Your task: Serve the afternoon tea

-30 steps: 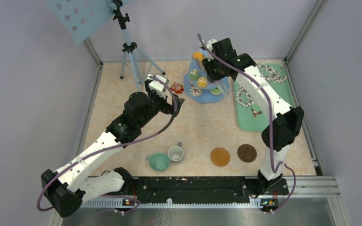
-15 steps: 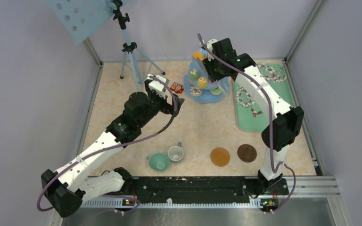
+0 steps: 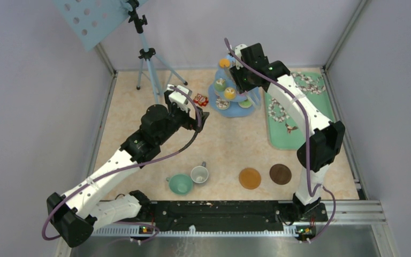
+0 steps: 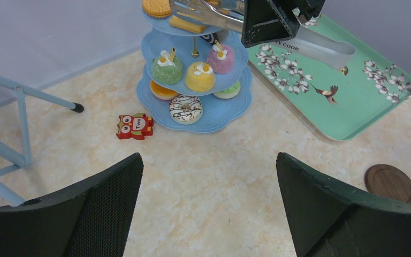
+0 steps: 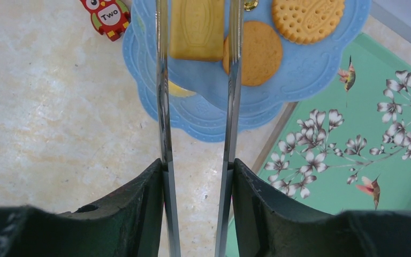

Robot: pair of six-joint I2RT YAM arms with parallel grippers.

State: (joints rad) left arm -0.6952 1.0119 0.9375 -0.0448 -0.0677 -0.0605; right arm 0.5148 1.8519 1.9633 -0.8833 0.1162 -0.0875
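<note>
The light-blue three-tier stand (image 3: pixel 249 103) stands at the back centre and holds cupcakes (image 4: pixel 200 76), donuts (image 4: pixel 185 108) and orange biscuits (image 5: pixel 259 53). My right gripper (image 5: pixel 198 176) is shut on the pair of long metal tongs (image 5: pixel 163 80). The tongs' two arms lie along both sides of a rectangular biscuit (image 5: pixel 197 27) on the top tier. My left gripper (image 4: pixel 208 166) is open and empty above bare table, in front of the stand. The teal cup (image 3: pixel 181 183) and grey-white cup (image 3: pixel 199 174) stand near the front. Two brown coasters (image 3: pixel 250 178) (image 3: pixel 280 174) lie to their right.
The green floral tray (image 3: pixel 286 136) lies right of the stand. A small red owl toy (image 4: pixel 135 126) lies on the table left of the stand. A tripod (image 3: pixel 149 59) stands at the back left. Enclosure walls close in the table.
</note>
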